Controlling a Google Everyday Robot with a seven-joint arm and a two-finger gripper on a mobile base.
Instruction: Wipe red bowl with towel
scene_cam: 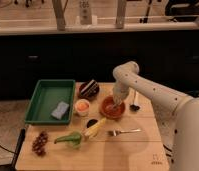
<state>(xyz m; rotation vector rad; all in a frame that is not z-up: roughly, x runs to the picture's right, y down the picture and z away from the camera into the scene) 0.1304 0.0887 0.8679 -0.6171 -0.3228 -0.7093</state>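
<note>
The red bowl sits on the wooden table right of centre. My white arm reaches in from the right and bends down over the bowl. My gripper points down into the bowl, at or just above its inside. A towel does not show clearly; whatever is at the gripper's tip is hidden inside the bowl.
A green tray with a blue sponge stands at the left. A dark cake slice, a small orange cup, a black ladle, a fork, corn, a green pear-shaped item and grapes lie around the bowl.
</note>
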